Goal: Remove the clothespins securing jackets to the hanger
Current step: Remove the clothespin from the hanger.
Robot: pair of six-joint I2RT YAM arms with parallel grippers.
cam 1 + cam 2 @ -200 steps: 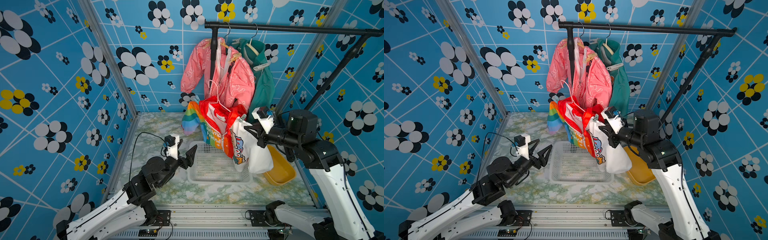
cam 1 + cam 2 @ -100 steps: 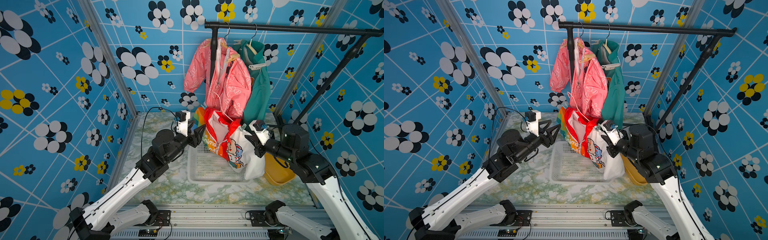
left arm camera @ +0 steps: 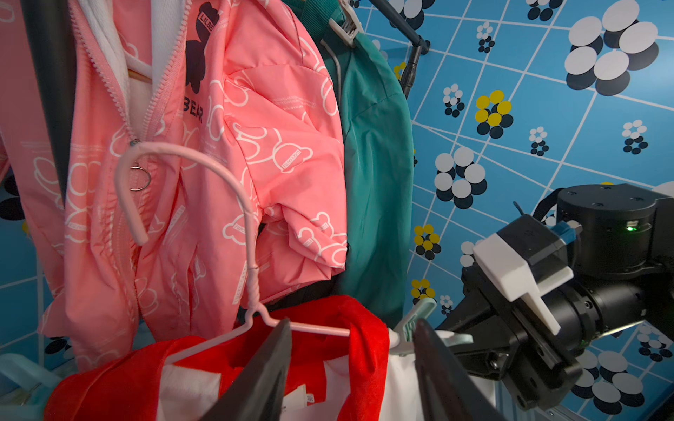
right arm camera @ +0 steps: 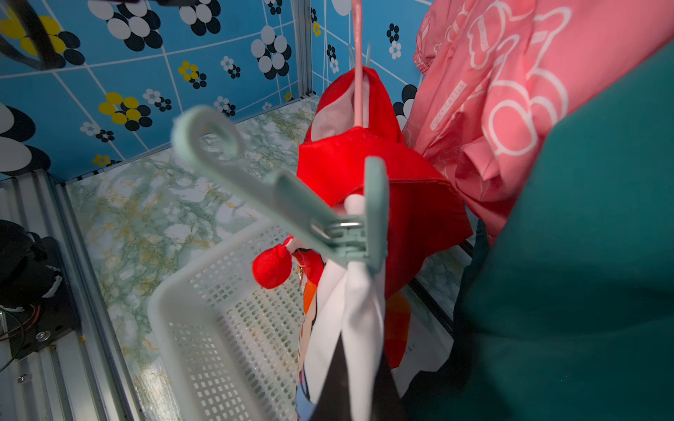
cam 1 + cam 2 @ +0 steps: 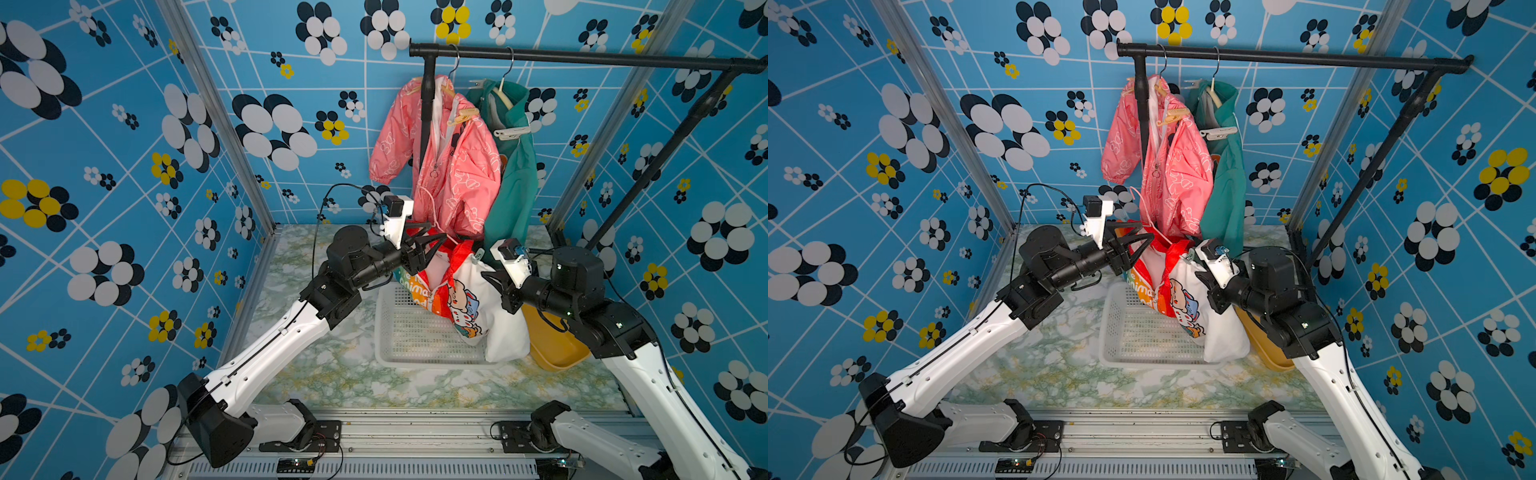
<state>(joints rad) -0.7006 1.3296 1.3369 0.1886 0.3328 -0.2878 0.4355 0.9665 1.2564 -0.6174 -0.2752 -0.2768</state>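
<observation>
Right gripper [image 5: 492,280] pinches white jacket [image 5: 498,332], holding it steady. My left gripper [image 3: 352,326], jaws half apart, is closing at red collar and pink hanger.

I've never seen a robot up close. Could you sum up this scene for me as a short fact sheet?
Hanging: pink jacket and teal jacket, on the black rail
Off the rail: white jacket, on a pink wire hanger, over the white basket
Clipped on: tan clothespin on pink, whitish clothespin on teal, pale green clothespin on white
Right gripper: shut on the white jacket
Left gripper: open, jaws either side of the red collar
</observation>
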